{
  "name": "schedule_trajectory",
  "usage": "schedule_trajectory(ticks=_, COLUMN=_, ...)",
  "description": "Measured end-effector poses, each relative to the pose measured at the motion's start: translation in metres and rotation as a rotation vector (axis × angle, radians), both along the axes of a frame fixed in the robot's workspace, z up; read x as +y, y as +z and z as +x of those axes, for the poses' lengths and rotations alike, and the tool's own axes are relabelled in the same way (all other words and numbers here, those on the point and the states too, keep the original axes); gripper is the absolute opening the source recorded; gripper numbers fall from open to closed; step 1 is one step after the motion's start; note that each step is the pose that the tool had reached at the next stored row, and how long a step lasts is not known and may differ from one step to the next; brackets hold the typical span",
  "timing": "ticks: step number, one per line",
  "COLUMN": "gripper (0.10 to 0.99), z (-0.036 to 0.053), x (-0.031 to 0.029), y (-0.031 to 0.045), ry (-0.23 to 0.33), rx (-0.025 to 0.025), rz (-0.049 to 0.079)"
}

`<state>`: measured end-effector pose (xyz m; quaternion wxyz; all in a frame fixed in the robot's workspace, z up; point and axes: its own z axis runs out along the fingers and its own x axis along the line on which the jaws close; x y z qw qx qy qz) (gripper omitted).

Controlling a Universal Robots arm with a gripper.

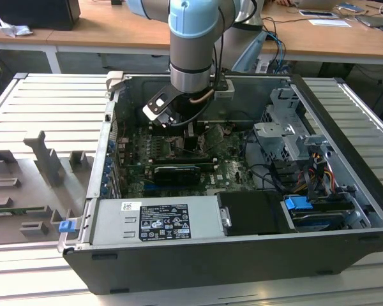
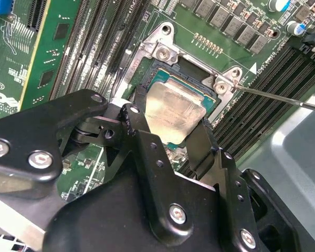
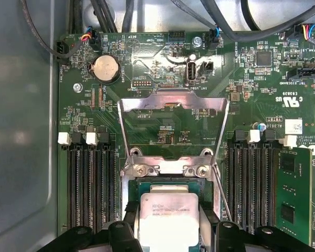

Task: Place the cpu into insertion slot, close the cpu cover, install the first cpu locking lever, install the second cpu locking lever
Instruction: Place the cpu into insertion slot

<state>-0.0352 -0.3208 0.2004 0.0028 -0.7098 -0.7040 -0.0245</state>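
While the arm [image 1: 191,51] is reaching down into the open PC case [image 1: 210,264] in the exterior view, the gripper [image 2: 168,107] is sitting directly over the socket [image 3: 142,185] on the motherboard [image 3: 163,68]. Jaws are standing at chip width: the two black fingers [image 2: 140,107] are pressing on opposite edges of the cpu [image 3: 170,218], so it is gripping the chip. The cpu is sitting grey side up inside the socket outline in both wrist views. Can't tell whether it is fully seated or hanging just above the contacts. The cpu cover [image 3: 173,101] is standing open, flipped back off the socket on its hinge edge, with bare board showing through its window. One thin locking lever [image 2: 283,98] is sticking out free beside the socket, not hooked down. Memory slots [image 3: 89,184] are flanking the socket on both sides. A silvery power supply [image 1: 153,220] is lying along the case's near wall in the exterior view.
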Motion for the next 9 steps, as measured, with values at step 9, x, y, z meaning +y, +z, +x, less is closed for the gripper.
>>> schedule_trajectory(ticks=9, gripper=0.616, z=0.0, x=0.0, y=-0.0001, ry=0.0, rx=0.0, rz=0.001)
